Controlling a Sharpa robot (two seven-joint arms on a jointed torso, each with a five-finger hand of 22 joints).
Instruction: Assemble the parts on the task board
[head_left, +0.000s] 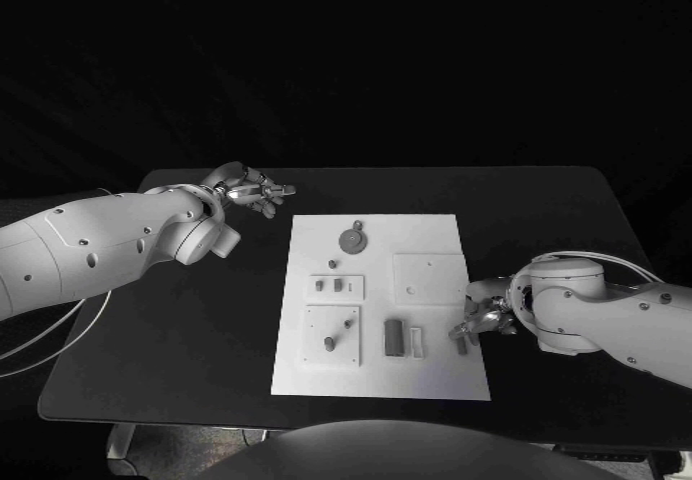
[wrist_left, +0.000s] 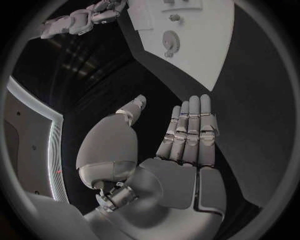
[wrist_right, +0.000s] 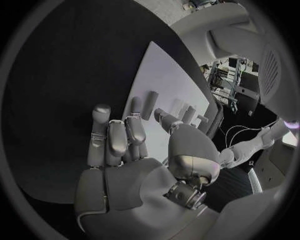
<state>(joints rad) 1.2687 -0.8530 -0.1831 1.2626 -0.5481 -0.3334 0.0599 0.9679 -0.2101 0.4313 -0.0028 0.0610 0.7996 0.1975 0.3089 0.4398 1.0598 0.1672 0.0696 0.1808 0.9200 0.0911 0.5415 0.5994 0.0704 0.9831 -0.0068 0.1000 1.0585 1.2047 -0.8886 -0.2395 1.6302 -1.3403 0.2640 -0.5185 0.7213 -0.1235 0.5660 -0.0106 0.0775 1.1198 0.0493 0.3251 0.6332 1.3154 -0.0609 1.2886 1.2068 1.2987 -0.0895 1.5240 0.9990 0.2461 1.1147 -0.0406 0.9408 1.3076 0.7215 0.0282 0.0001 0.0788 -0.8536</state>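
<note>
The white task board (head_left: 440, 365) lies in the middle of the black table. On it are a round gear-like part (head_left: 353, 238), small parts (head_left: 332, 285) on a little plate, a dark block (head_left: 392, 337) and a pale bar (head_left: 418, 342). My left hand (head_left: 253, 190) hovers off the board's far left corner, fingers spread, holding nothing; in the left wrist view its fingers (wrist_left: 190, 132) lie straight above the table, with the board (wrist_left: 206, 55) and gear (wrist_left: 170, 40) beyond. My right hand (head_left: 480, 315) sits at the board's right edge, empty, its fingers (wrist_right: 115, 137) extended toward the board (wrist_right: 169, 80).
A square white plate (head_left: 428, 278) and a longer plate (head_left: 312, 345) carrying small pieces lie on the board. Bare black table (head_left: 173, 330) surrounds the board on all sides. The right hand (wrist_left: 81, 20) appears far off in the left wrist view.
</note>
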